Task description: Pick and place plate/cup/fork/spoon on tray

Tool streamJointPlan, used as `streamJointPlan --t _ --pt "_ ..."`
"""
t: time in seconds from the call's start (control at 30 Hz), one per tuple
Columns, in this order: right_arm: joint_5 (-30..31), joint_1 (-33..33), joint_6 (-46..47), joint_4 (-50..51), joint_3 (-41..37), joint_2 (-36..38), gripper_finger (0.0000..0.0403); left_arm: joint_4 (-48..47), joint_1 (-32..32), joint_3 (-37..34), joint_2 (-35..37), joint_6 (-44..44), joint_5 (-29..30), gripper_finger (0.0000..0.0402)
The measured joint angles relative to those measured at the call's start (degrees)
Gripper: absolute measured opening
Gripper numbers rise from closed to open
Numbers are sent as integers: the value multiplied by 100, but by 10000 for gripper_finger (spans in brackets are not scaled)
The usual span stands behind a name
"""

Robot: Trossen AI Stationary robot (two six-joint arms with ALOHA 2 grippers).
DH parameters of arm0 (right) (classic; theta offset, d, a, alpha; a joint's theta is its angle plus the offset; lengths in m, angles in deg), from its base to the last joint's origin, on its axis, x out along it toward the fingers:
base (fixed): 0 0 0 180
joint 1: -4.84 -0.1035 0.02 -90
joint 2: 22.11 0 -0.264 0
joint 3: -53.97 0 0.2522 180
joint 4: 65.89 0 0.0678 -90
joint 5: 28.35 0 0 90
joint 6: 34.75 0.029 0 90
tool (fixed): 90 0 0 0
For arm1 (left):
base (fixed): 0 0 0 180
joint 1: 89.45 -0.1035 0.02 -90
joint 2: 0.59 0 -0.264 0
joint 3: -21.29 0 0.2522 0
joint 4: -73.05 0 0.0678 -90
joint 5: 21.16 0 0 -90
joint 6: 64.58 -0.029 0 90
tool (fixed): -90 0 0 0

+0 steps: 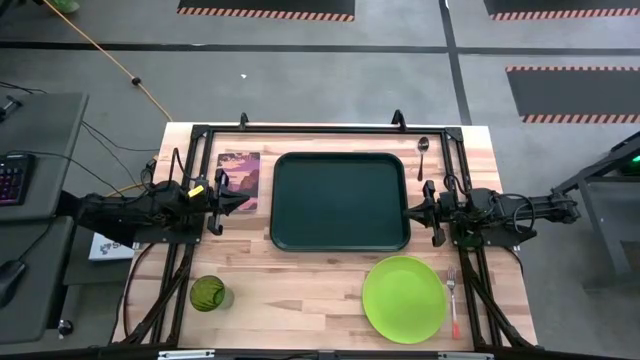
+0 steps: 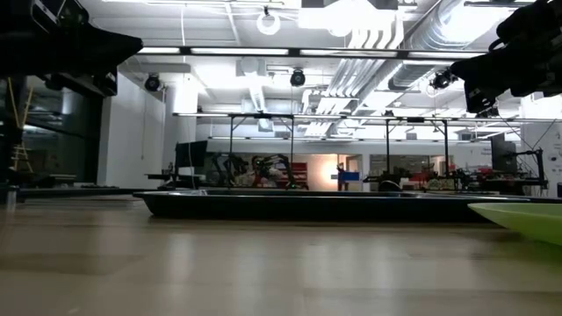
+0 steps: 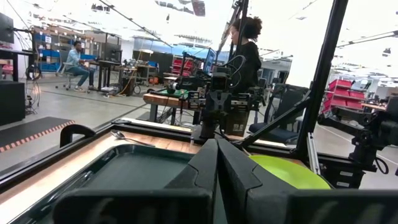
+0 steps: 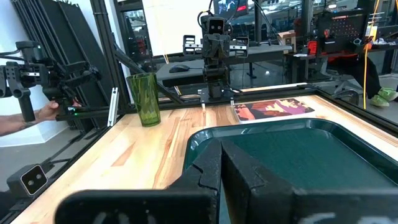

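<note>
A: While nothing lies in the tray (image 1: 340,200) yet, what can go wrong?
B: The left gripper (image 1: 232,199), fingers together, waits at the tray's left rim; the cup (image 1: 208,293) is tall and may tip.
A: And further right?
B: The plate (image 1: 404,297) lies flat, so fingers may slip. The spoon (image 1: 423,152) and fork (image 1: 453,298) are thin. The right gripper (image 1: 418,211) is closed too.
</note>
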Motion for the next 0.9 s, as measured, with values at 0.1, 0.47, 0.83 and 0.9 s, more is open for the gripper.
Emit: streamJointPlan --t 0.1,0.47,0.83,0.9 --pt "0 -1 0 1 0 -1 0 0 -1 0 2 0 0 3" --pt "1 0 1 -1 -2 0 0 -2 -2 0 2 0 2 3" --pt "450 -1 12 -763 0 -2 0 -2 -1 0 2 0 4 3" --pt "612 1 20 -1397 0 -6 0 0 -2 2 2 0 4 3"
